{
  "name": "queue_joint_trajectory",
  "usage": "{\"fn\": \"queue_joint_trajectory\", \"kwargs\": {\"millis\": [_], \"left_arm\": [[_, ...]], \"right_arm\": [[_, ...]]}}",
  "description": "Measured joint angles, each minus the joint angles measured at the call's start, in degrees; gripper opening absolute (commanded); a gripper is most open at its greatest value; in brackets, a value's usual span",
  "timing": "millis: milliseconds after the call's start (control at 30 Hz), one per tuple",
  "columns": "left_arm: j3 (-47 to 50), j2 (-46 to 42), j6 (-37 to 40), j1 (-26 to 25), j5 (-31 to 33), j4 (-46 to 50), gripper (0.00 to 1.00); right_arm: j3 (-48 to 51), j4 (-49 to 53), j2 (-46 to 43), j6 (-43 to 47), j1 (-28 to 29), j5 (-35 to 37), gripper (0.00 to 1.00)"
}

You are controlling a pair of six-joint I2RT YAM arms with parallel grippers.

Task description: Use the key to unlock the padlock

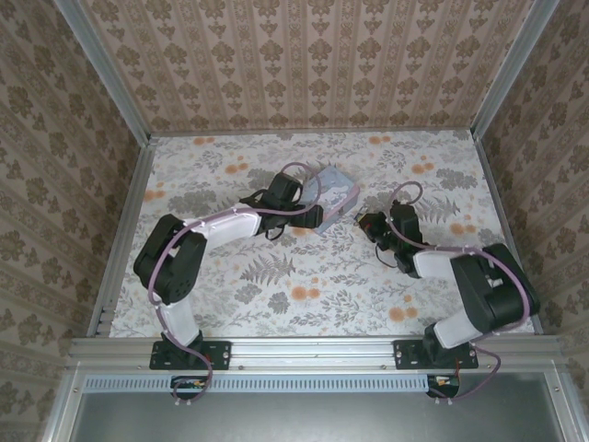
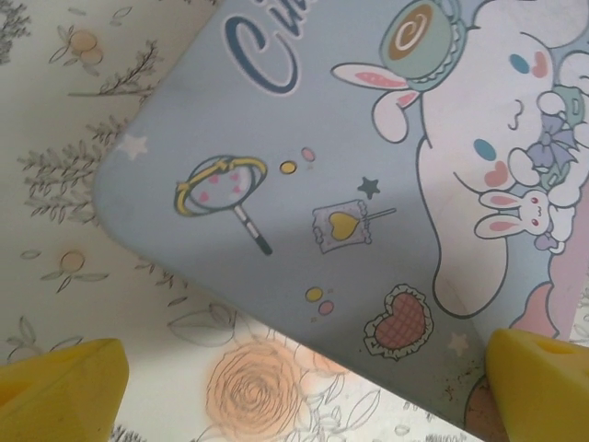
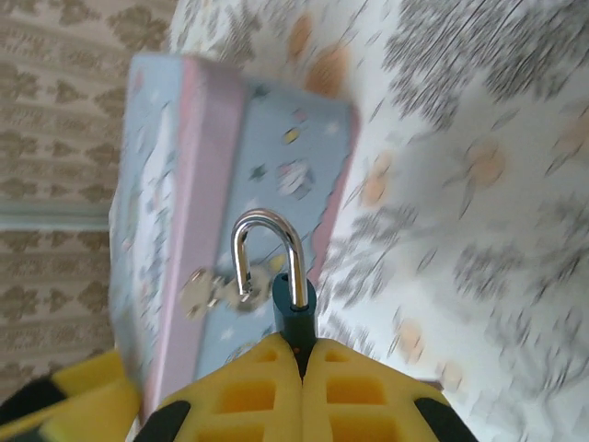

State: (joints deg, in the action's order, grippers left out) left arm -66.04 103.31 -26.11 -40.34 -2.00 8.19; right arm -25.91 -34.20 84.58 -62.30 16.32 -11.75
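The padlock is small and dark bluish, and my right gripper is shut on its body. Its metal shackle points away from the fingers, with the left leg out of the body. A blurred silvery metal piece sits against the tin's side beside that free leg; I cannot tell whether it is the key. From above, my right gripper is just right of the light blue cartoon-print tin. My left gripper stands open over the tin's near corner, with nothing between its yellow fingertips.
The tin lies on the flower-print table near the middle, between both grippers. Patterned walls and metal frame rails close the table in on the left, back and right.
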Motion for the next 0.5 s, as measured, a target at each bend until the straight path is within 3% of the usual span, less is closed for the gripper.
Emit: {"fn": "queue_joint_trajectory", "kwargs": {"millis": [233, 367, 500], "left_arm": [[0.1, -3.4, 0.0, 1.5, -1.6, 8.3, 1.00], [0.1, -5.4, 0.0, 2.2, -1.9, 12.9, 1.00], [0.1, -9.0, 0.0, 2.9, -2.1, 16.0, 1.00]], "right_arm": [[2.7, 5.3, -9.6, -0.5, 15.1, 1.5, 0.00], [3.4, 4.9, -8.4, -2.7, 24.6, 4.2, 0.00], [3.1, 1.5, -1.7, -5.2, 31.9, 6.0, 0.00]]}}
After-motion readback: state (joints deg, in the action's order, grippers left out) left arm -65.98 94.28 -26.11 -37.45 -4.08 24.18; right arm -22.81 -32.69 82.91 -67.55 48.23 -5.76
